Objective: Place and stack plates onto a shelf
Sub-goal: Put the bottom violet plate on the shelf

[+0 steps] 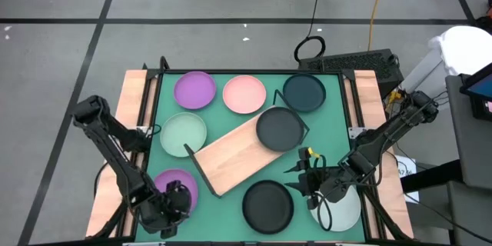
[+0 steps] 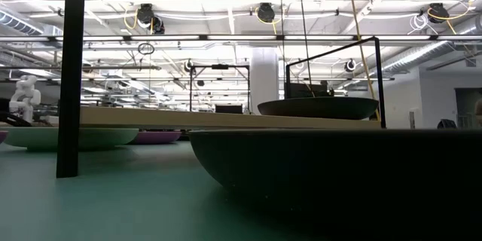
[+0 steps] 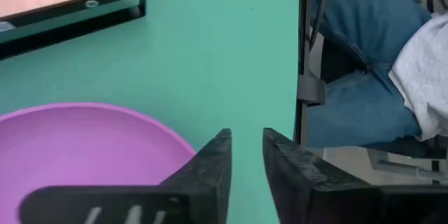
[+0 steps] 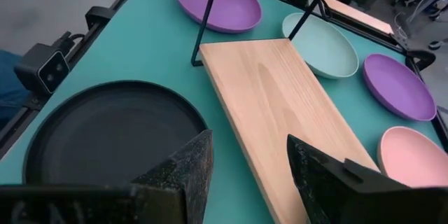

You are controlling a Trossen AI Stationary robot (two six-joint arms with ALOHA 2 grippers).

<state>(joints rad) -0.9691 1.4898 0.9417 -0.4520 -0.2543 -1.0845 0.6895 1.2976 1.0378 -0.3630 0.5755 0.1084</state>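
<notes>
While scanning the high view's lower left, find the left gripper (image 1: 174, 201) folded low off a bent elbow, right at the near edge of a purple plate (image 1: 177, 183). Fingers (image 3: 210, 171) parted by a narrow gap in the left wrist view, clamping nothing, with that plate's rim (image 3: 91, 147) just beside one of them and bare green table (image 3: 224, 49) past the tips.

At lower right, see the right gripper (image 1: 301, 175) stretched leftward from a sloping forearm, above a pale plate (image 1: 344, 211). Fingers (image 4: 185, 164) partly open in the right wrist view, empty. Beneath one finger, a black plate (image 4: 105, 136) on the table; ahead of the gap, the shelf (image 4: 280, 105), lying diagonally across mid-frame in the high view. On the shelf's upper-right end, a second black plate (image 1: 280, 128). Across the top, purple (image 1: 194, 90), pink (image 1: 244, 94) and teal (image 1: 304, 93) plates; left of the shelf, a mint plate (image 1: 184, 132).
</notes>
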